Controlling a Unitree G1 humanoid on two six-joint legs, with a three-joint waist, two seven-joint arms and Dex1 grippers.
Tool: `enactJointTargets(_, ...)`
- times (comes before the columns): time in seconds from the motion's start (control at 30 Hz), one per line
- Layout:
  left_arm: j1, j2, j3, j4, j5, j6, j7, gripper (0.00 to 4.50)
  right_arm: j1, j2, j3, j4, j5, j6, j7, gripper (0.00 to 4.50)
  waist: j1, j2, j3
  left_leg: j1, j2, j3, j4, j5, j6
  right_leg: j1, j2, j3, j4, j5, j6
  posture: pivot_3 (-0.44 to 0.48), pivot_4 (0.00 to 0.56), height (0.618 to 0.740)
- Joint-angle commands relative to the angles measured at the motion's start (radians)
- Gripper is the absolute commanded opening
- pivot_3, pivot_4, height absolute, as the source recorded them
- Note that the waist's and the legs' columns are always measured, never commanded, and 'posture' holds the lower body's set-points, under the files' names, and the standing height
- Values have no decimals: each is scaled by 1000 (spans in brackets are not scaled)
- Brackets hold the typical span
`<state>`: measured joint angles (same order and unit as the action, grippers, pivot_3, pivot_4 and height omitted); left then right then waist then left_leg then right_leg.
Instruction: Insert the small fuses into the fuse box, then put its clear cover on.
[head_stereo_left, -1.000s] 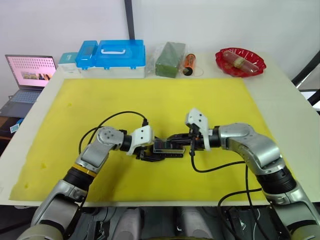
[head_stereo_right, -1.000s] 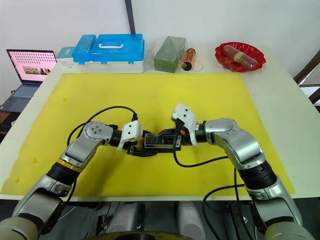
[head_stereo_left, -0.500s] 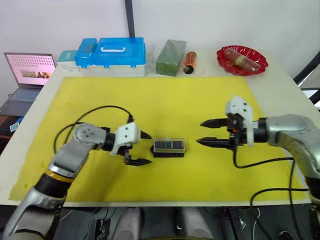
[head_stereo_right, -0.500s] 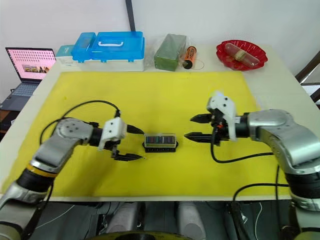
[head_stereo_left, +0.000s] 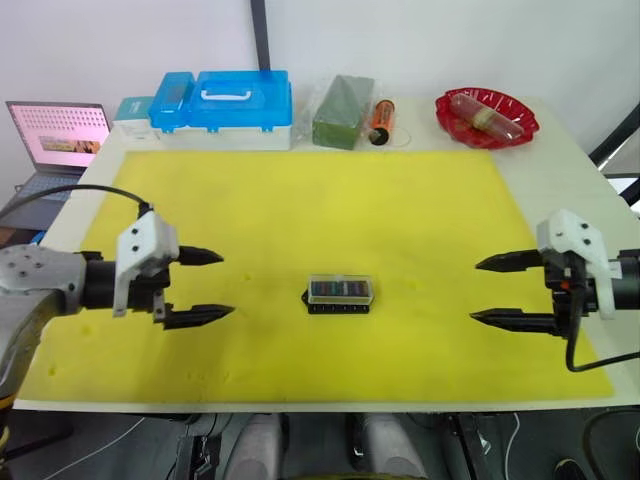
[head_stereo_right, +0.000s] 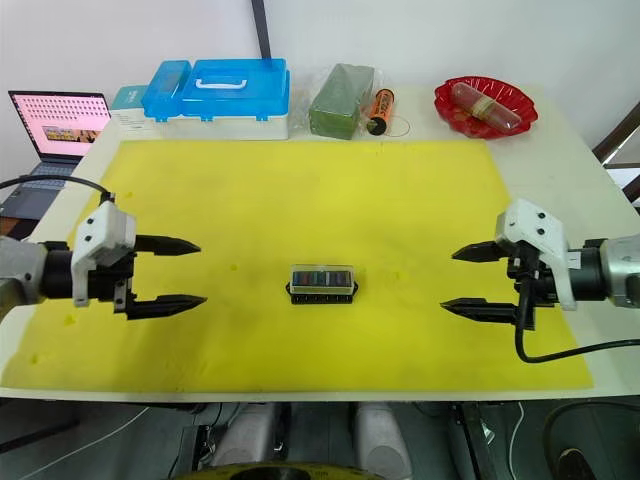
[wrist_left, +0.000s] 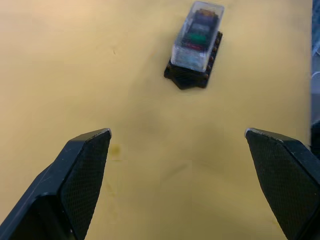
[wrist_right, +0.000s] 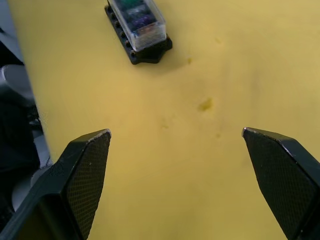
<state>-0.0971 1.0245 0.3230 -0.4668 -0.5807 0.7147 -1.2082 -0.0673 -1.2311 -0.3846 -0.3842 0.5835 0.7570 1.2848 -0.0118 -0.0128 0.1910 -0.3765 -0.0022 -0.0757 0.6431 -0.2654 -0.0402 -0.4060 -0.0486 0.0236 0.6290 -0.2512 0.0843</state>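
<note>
Both hands, left hand (head_stereo_left: 195, 286) and right hand (head_stereo_left: 500, 292), well apart from fuse box (head_stereo_left: 339, 295).

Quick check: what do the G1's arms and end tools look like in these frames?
Both match. The left tool and right tool each have two long, pointed black fingers with cross-hatched textured inner pads, mounted under a white angular plastic housing. A black cable loops from each wrist. The forearms behind are silver-grey metal.

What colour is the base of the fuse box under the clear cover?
Black; the fuse box base shows best in the left wrist view, beneath the clear cover.
</note>
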Motion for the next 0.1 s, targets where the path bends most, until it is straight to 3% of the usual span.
enactJointTargets(0.03,24,21,56,-36,-27,-2,9,4500,-11,-26,-38,12,-2,-23,13,4480,1,-1,1,0,0,0,0,0,0,0,0,0,0,0,0,0,150,740)
enactJointTargets(0.1,36,23,61,-42,-36,0,13,4500,-20,-30,-32,18,-2,-29,12,4480,1,-1,1,0,0,0,0,0,0,0,0,0,0,0,0,0,150,740)
